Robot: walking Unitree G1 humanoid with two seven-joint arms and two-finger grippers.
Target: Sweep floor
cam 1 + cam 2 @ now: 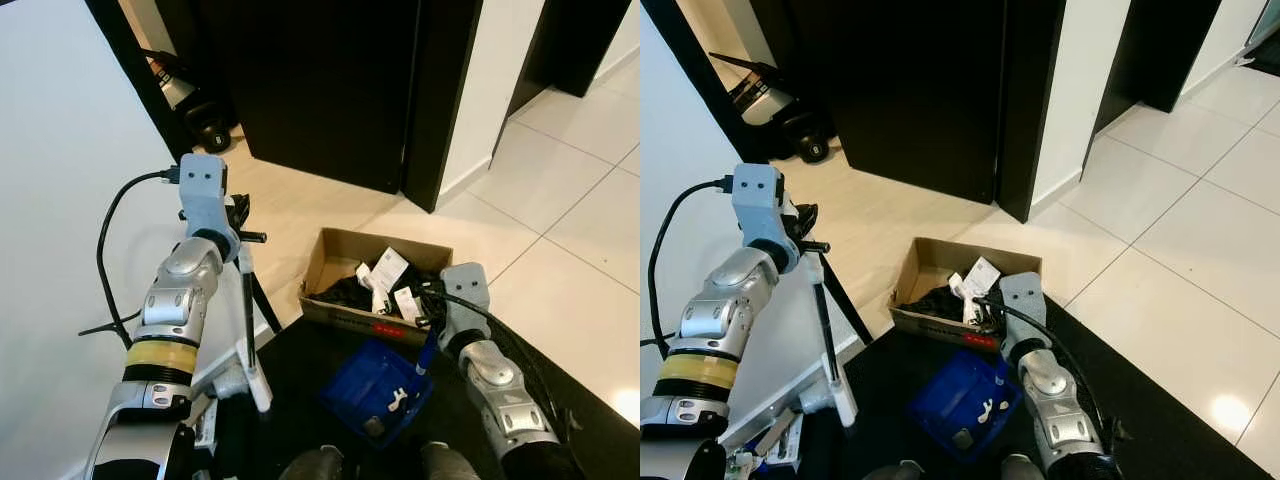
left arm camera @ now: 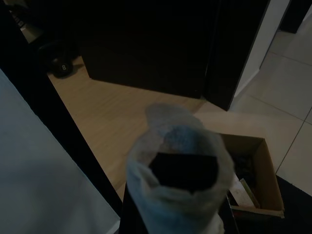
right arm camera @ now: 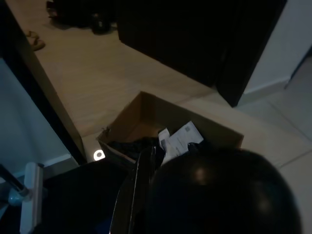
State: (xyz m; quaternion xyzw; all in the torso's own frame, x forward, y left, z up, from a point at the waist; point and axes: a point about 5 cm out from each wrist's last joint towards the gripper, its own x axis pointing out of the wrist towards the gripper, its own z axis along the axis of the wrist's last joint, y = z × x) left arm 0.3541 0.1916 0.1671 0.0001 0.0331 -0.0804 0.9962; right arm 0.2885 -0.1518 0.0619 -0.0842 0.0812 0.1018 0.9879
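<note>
Floor (image 1: 330, 215): one box (image 1: 375, 285), one dustpan (image 1: 375, 390).

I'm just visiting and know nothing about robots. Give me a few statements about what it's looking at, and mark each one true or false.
1. The cardboard box is empty. False: it holds papers and dark items.
2. The blue dustpan lies on the dark floor near the box. True.
3. The left gripper is at a broom handle. True.
4. The dustpan is red. False: blue.
5. The box stands on a table. False: on the floor.
</note>
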